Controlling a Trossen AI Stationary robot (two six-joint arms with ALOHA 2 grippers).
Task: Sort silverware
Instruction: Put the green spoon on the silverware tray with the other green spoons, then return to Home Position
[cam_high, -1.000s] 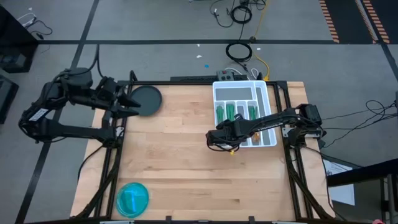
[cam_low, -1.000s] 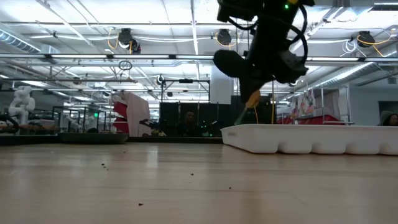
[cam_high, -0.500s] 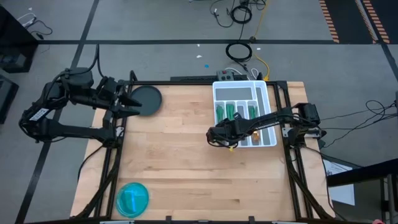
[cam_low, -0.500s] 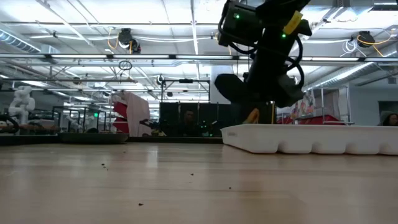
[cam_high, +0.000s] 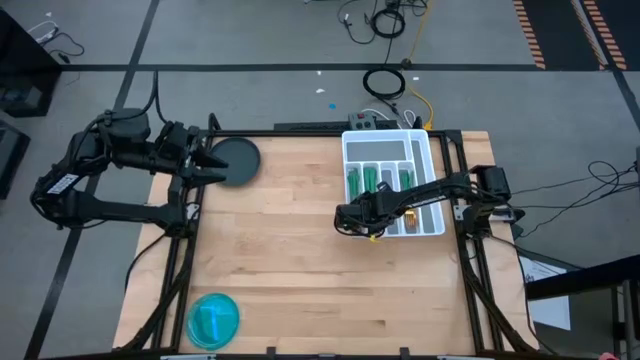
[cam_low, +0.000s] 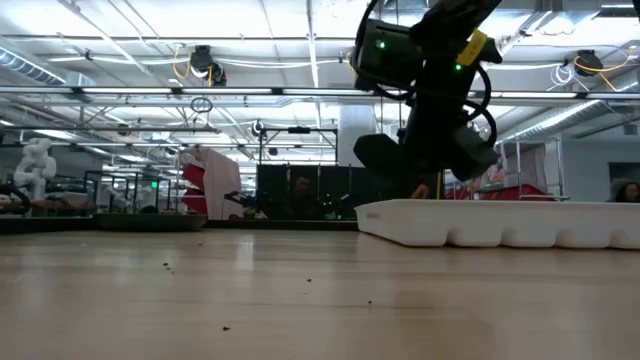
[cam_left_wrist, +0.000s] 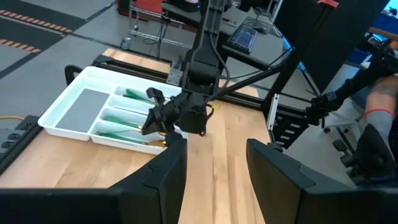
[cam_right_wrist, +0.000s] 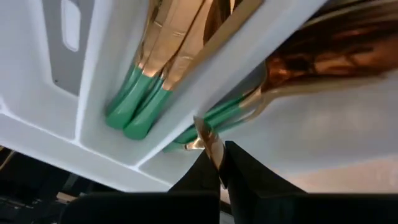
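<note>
Item: silverware (cam_high: 372, 178), small pieces with gold metal heads and slim teal-green handles.

Location: most lie lengthwise in the narrow compartments of the white compartment tray (cam_high: 385, 145) at the far right of the wooden table (cam_high: 300, 260). The blue round bowl (cam_high: 213, 320) at the near left corner, well apart from the tray, is empty.

Piece in hand: the right gripper (cam_right_wrist: 219, 167) is clenched on one thin gold piece (cam_right_wrist: 209, 143), held over the tray's near left edge; spoon, fork or knife cannot be told. Two teal handle ends (cam_right_wrist: 135, 112) lie side by side in a compartment just beyond.

Handling, judged: light, rigid, not fragile. Polished metal is likely slippery, and the thin section offers little to pinch; the teal handle near mid-length looks the surer hold, keeping the piece level for laying along a compartment.

Left gripper (cam_high: 212, 165): idle at the far left table edge, beside a dark round plate (cam_high: 236, 160), fingers (cam_left_wrist: 165, 171) parted around nothing.
</note>
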